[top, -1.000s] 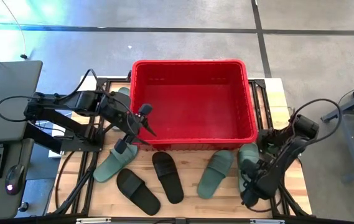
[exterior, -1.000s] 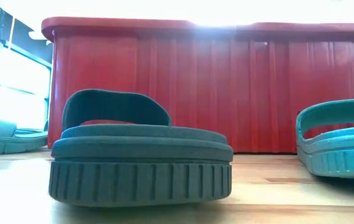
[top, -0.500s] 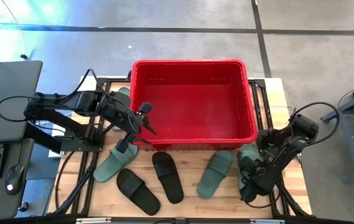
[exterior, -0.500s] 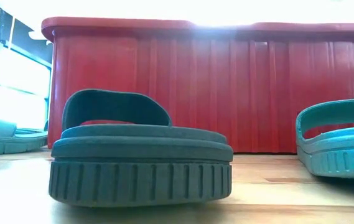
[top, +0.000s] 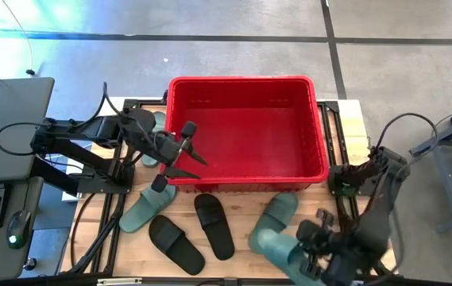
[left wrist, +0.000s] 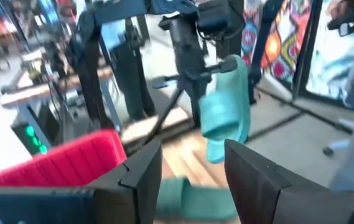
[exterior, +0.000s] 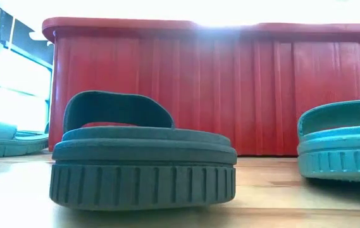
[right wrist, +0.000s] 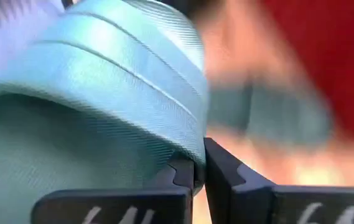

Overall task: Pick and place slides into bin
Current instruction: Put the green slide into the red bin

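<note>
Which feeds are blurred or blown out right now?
Right wrist view: background smeared, only the green slide at the right gripper reads. Left wrist view: motion blur throughout. Low view: glare whites out above the bin. High view: clean.

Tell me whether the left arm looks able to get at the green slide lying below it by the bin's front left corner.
Probably yes. The left gripper hangs open at the bin corner, and the green slide lies strap up with nothing on it. The right gripper is off holding another slide.
</note>
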`<state>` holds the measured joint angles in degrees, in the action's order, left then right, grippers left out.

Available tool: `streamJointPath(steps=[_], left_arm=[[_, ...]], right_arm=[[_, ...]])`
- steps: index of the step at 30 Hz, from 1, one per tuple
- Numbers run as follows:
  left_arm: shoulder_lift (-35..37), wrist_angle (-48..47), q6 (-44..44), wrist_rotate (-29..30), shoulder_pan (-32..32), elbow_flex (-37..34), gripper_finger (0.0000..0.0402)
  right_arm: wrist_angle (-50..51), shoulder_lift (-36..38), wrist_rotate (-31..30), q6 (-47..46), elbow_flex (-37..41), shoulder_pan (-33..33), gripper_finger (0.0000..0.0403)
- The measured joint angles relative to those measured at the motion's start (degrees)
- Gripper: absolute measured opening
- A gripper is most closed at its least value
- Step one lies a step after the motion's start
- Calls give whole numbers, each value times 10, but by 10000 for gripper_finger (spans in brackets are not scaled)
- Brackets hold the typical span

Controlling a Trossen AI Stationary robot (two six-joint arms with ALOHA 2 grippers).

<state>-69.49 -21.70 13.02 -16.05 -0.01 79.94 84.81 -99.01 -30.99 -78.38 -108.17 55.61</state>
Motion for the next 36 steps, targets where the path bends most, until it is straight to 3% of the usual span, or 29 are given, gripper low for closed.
streamJointPath(steps=[3,8,12,16,21,25,30,36], left_arm=[[0,33,0,-1,0,0,156],[5,61,0,-26,0,0,156],[8,61,0,-29,0,0,156],[11,62,0,-26,0,0,156],[12,83,2,-23,0,0,156],[12,88,2,-22,0,0,156],[12,86,7,-22,0,0,156],[12,86,8,-10,0,0,156]], right_arm=[[59,2,-146,43,-98,-9,1],[48,18,-323,290,-206,-58,1],[50,17,-369,482,-269,-136,1],[50,49,-417,552,-241,-246,0],[51,69,-397,559,-211,-418,0],[45,69,-322,564,-156,-540,0],[-1,65,-283,555,-5,-641,0],[-181,64,-228,523,196,-720,0]])
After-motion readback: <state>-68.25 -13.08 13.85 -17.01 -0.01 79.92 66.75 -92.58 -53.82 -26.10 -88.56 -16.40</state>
